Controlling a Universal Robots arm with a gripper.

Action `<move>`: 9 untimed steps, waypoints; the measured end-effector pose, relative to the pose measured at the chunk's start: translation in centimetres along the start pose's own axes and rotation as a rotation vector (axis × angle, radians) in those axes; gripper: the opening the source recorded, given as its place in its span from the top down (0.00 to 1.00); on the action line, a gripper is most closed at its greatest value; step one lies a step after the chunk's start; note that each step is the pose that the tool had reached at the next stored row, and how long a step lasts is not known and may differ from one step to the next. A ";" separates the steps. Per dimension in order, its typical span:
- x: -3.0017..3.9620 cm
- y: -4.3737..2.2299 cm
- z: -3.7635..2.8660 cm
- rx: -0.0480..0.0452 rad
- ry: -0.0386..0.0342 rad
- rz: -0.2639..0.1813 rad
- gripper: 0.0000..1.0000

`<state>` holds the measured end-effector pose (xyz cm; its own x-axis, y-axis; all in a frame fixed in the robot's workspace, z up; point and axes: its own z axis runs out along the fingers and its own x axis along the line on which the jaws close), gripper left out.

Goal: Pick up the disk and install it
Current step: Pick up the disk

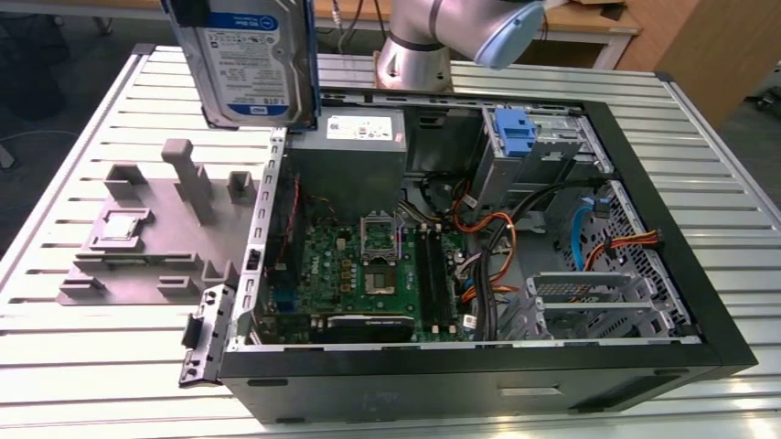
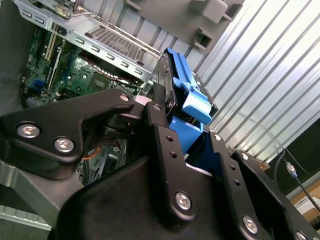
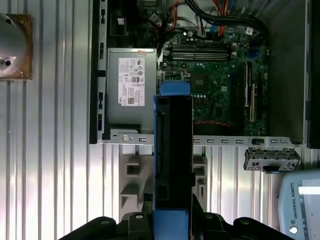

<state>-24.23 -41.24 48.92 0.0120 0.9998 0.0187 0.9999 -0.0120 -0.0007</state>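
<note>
The disk (image 1: 251, 59) is a silver hard drive with a white-and-blue label and blue rails. It hangs upright in the air above the table, over the far corner of the open computer case (image 1: 683, 302) at the exterior view's left. In both wrist views my gripper (image 2: 192, 145) (image 3: 172, 222) is shut on the disk (image 2: 187, 95), its black fingers (image 2: 160, 130) pressed against the drive's sides. The first wrist view looks along the disk's edge (image 3: 172, 150), down onto the case wall and the motherboard (image 3: 215, 85).
Inside the case sit a grey power supply (image 1: 360, 128) with a white sticker, a green motherboard (image 1: 366, 265), orange and blue cables, and a drive bay with a blue latch piece (image 1: 518, 137). A grey holder fixture (image 1: 159, 229) lies on the slatted table (image 1: 73, 357) beside the case.
</note>
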 end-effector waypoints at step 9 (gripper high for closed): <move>0.04 3.03 0.01 0.0000 0.0000 0.001 0.63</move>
<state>-21.20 -41.24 48.91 0.0133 0.9997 0.0186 0.9999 -0.0133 -0.0008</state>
